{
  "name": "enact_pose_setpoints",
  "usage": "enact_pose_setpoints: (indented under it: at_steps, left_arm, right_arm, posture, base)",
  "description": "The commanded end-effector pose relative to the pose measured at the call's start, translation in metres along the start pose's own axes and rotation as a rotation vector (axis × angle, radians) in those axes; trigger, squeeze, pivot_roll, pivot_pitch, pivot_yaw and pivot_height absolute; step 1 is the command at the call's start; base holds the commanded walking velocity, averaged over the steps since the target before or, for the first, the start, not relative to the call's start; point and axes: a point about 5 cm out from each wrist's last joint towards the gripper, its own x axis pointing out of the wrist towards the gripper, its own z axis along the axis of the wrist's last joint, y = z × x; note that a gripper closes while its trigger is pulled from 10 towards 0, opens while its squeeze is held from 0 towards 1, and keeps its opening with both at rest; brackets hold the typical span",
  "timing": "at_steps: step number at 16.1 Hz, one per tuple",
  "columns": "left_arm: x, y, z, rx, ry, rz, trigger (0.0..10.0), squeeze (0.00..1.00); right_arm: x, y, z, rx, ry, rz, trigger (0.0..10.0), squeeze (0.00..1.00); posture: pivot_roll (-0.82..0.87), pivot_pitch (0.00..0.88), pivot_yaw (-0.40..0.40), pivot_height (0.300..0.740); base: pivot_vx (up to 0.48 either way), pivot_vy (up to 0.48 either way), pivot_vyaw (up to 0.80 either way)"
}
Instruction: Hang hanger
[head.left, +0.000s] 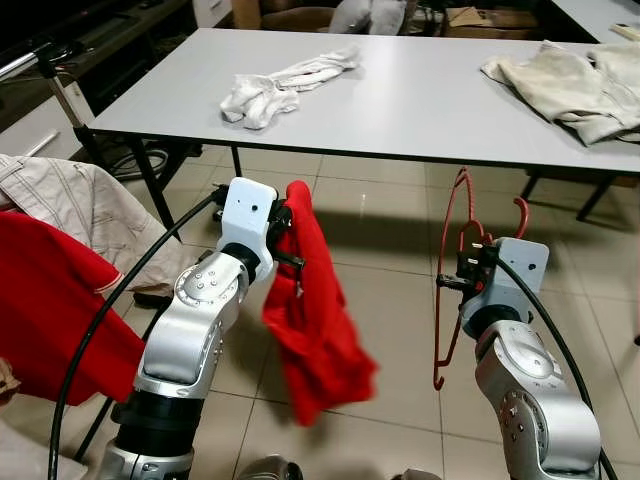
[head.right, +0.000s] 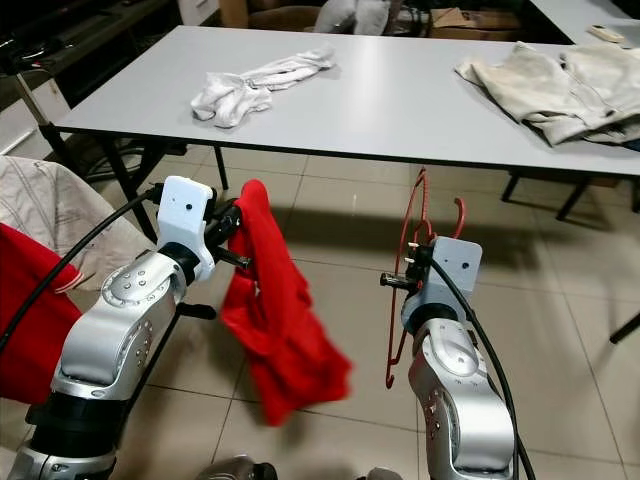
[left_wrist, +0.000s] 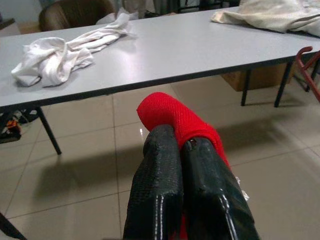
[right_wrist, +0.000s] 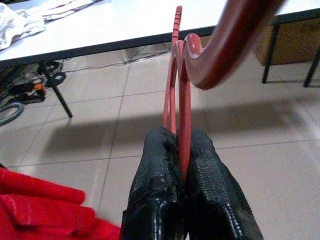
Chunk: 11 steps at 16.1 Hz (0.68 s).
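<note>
Pinching red garment (head.left: 312, 320) in left fingers (left_wrist: 155, 185), right fingers (right_wrist: 160, 185) clamped on red hanger (head.left: 452, 280)

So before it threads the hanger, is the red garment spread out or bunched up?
Bunched. The red garment hangs crumpled from one pinched spot in the left gripper, apart from the red hanger held by the right gripper.

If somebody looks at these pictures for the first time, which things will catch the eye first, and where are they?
The red garment stands out first: it hangs in the air before the grey table, pinched in the left tool. Beside it, the right tool is shut on a red hanger, held upright above the tiled floor. On the table lie a crumpled white cloth and a beige garment.
</note>
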Motion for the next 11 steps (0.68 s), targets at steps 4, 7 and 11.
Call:
enact_pose_setpoints:
  at_steps: [4,7,11]
  left_arm:
    - [0.0006,-0.0011,0.0097,-0.002,-0.037,-0.012,10.0,0.00]
    - [0.0001,-0.0002,0.0101,-0.010,-0.036,-0.010,10.0,0.00]
    - [-0.0002,0.0007,0.0098,-0.018,-0.034,-0.004,10.0,0.00]
  right_arm:
    - [0.0002,-0.0020,0.0015,0.002,-0.002,-0.008,10.0,0.00]
    - [-0.0007,-0.0011,0.0018,0.001,-0.001,-0.006,10.0,0.00]
    - [-0.0005,0.0004,0.0018,0.000,0.001,0.000,10.0,0.00]
  posture:
    - [-0.01,0.039,0.054,0.740]
    - [-0.01,0.043,0.054,0.740]
    - [-0.01,0.045,0.051,0.740]
  base:
    - [0.000,0.000,0.00]
    - [0.000,0.000,0.00]
    - [0.000,0.000,0.00]
